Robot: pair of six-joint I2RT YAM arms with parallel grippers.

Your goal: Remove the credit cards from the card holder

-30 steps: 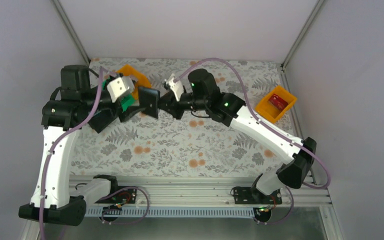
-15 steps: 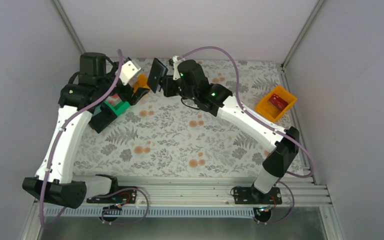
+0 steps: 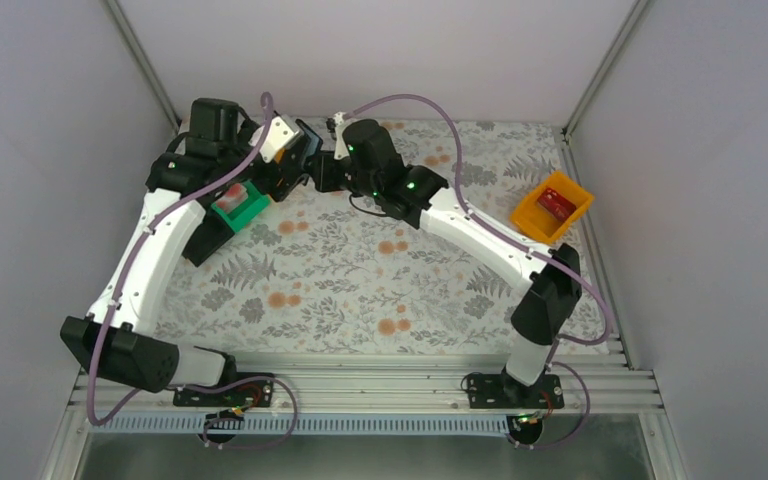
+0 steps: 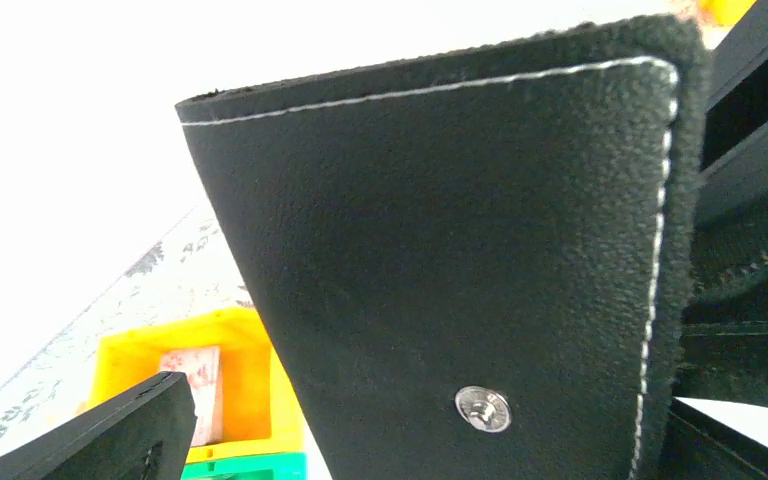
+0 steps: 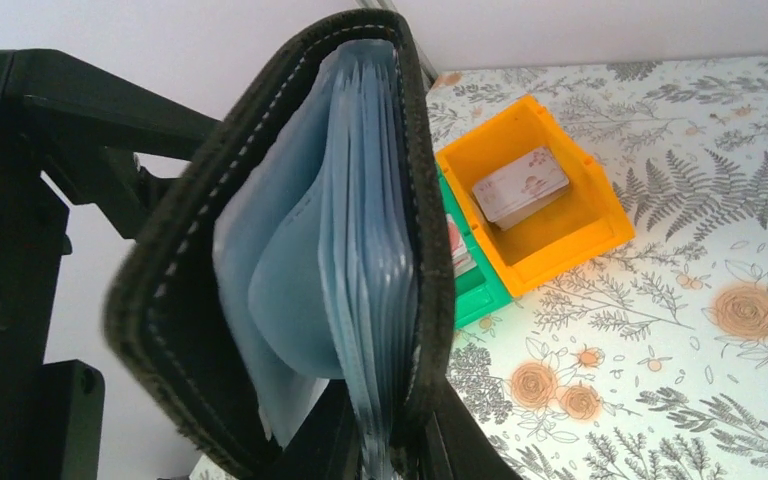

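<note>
the card holder (image 5: 260, 300), a small black stitched bifold wallet with grey-blue pockets inside, hangs upright and slightly ajar above the far left of the table. my right pincer (image 5: 385, 440) is pinching its lower edge. i cannot tell whether the credit cards sit in those pockets. my left pincer (image 4: 450, 320) stands spread wide around the wallet's black outer face with its metal snap stud (image 4: 483, 410). one finger (image 4: 110, 440) is apart from the leather, and the other is at the stitched edge, touching or not i cannot say.

below the wallet sits a green open-topped plastic bin (image 5: 470, 285) holding something red and white, mostly hidden. touching its far side is an orange open-topped plastic bin (image 5: 560, 240) with a small pale pinkish block (image 5: 520, 183) inside. a second orange plastic bin (image 3: 535, 215) sits well apart at the right edge, with a flat red item (image 3: 558, 203) in it.

a broad stretch of floral table (image 3: 360, 290) lies between the two arms and the near rail. the wallet and both pincers crowd the far left corner, near the back wall (image 3: 380, 50).
</note>
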